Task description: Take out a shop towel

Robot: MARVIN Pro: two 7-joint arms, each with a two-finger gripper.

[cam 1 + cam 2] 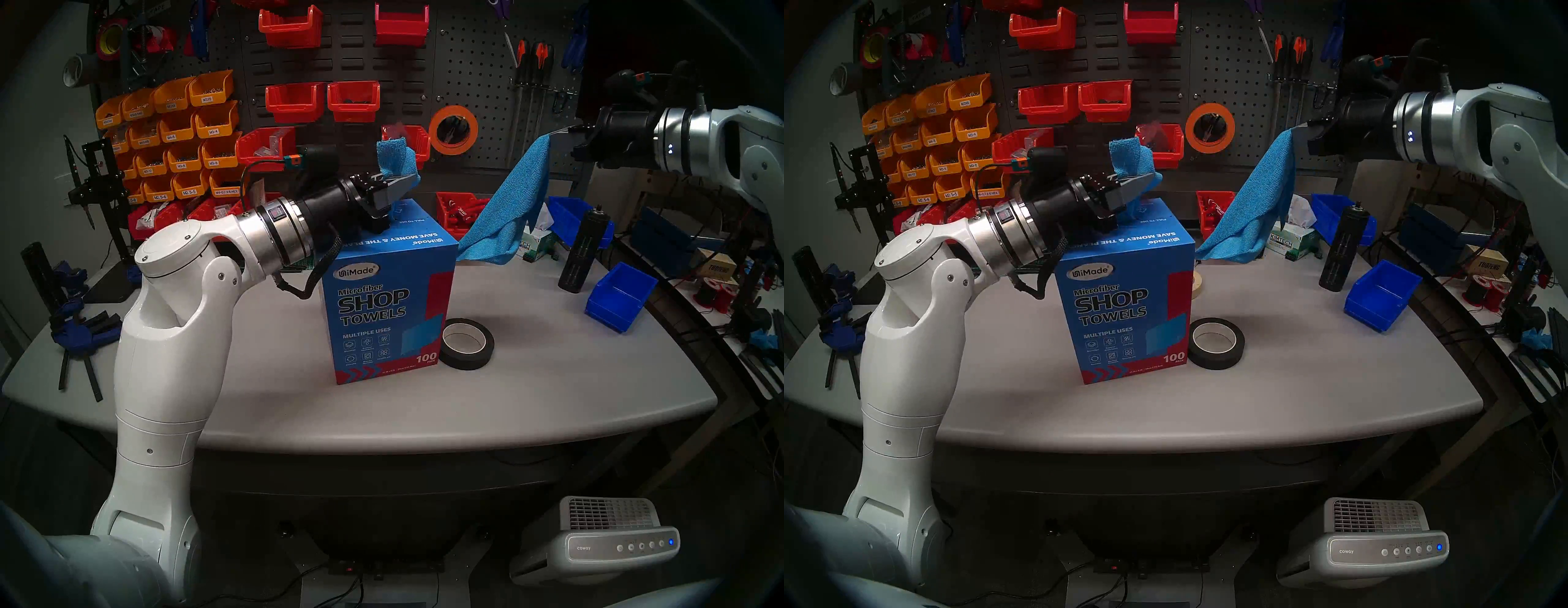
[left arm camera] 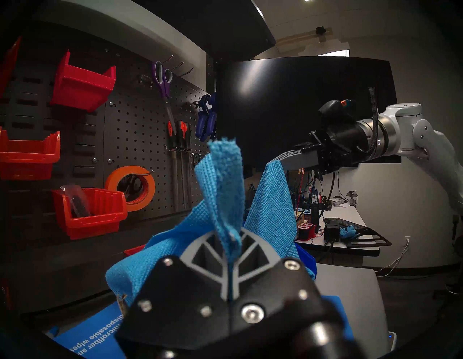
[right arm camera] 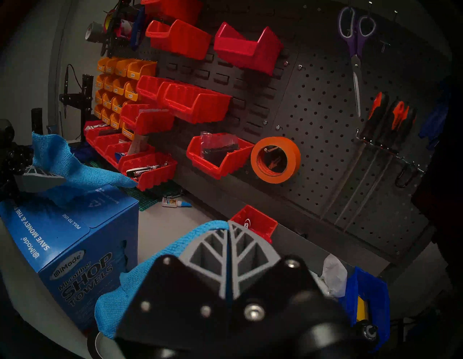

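Note:
The blue "SHOP TOWELS" carton (image 1: 382, 305) (image 1: 1123, 305) (image 3: 62, 250) stands mid-table. My right gripper (image 1: 555, 135) (image 1: 1299, 129) (image 3: 228, 225) is raised to the carton's right, shut on a corner of a sky-blue shop towel (image 1: 509, 204) (image 1: 1255, 208) (image 2: 270, 200) (image 3: 140, 275). That towel hangs slantwise, its lower end beside the carton's top right corner. My left gripper (image 1: 413, 178) (image 1: 1153, 176) (image 2: 229, 240) lies over the carton's top, shut on a second blue towel (image 1: 394, 155) (image 1: 1127, 155) (image 2: 223, 180) (image 3: 75, 170) that rises from the opening.
A black tape roll (image 1: 466, 344) lies right of the carton. Further right are a blue bin (image 1: 621, 295), a black cylinder (image 1: 583, 250) and a white-green tissue box (image 1: 536, 244). Blue clamps (image 1: 80, 327) lie at the left edge. A pegboard with red and orange bins backs the table.

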